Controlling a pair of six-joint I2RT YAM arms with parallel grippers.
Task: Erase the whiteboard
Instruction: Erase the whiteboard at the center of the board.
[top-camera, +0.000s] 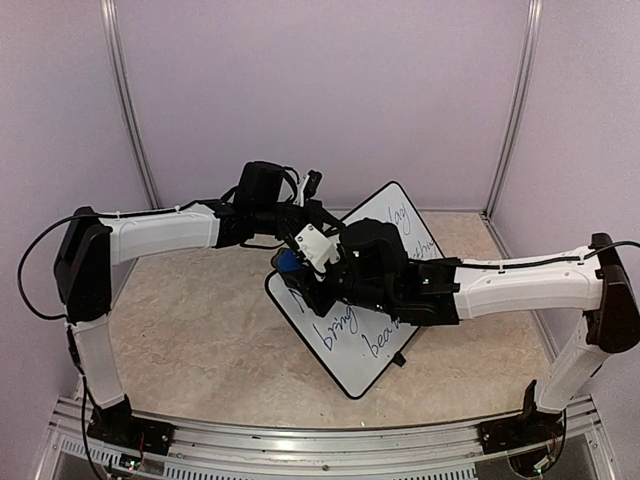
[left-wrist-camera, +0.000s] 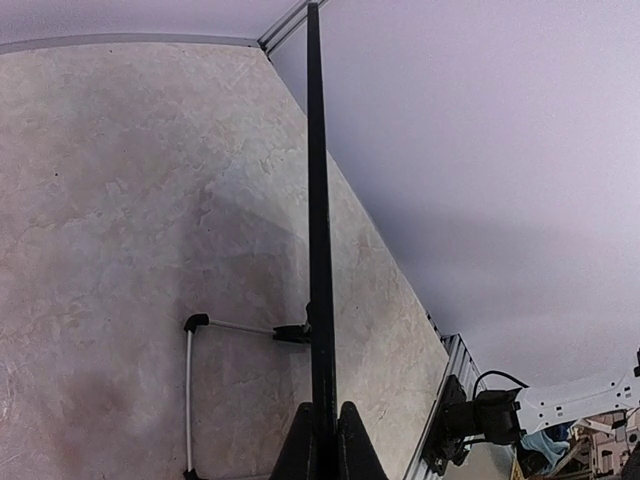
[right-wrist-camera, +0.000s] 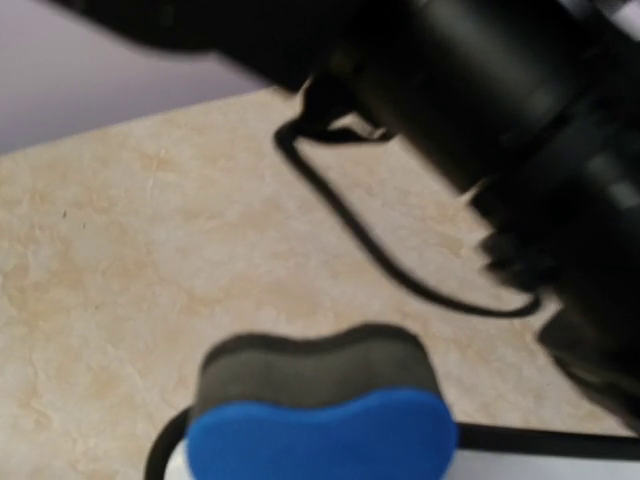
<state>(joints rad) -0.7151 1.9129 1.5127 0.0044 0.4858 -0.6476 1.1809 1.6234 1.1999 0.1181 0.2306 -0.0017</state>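
The whiteboard (top-camera: 352, 352) is held up tilted above the table, a white panel with a black rim and blue handwriting. My left gripper (top-camera: 325, 224) reaches in from the left and is shut on its upper-left rim. In the left wrist view that rim (left-wrist-camera: 319, 200) runs edge-on up the frame, with my left gripper (left-wrist-camera: 322, 452) clamped on it. My right gripper (top-camera: 298, 266) hangs over the board's left corner, shut on a blue eraser (top-camera: 288, 262). The right wrist view shows the eraser (right-wrist-camera: 320, 432), blue with dark felt, at the board's rounded corner (right-wrist-camera: 545, 442). Its fingers are out of that view.
The left arm (right-wrist-camera: 520, 120) and its cable (right-wrist-camera: 380, 250) pass close in front of the right wrist. A wire stand (left-wrist-camera: 189, 380) sticks out from the board's back. A black clip foot (top-camera: 400, 358) sits at the board's lower right edge. A metal rail (top-camera: 320, 440) lines the near table edge.
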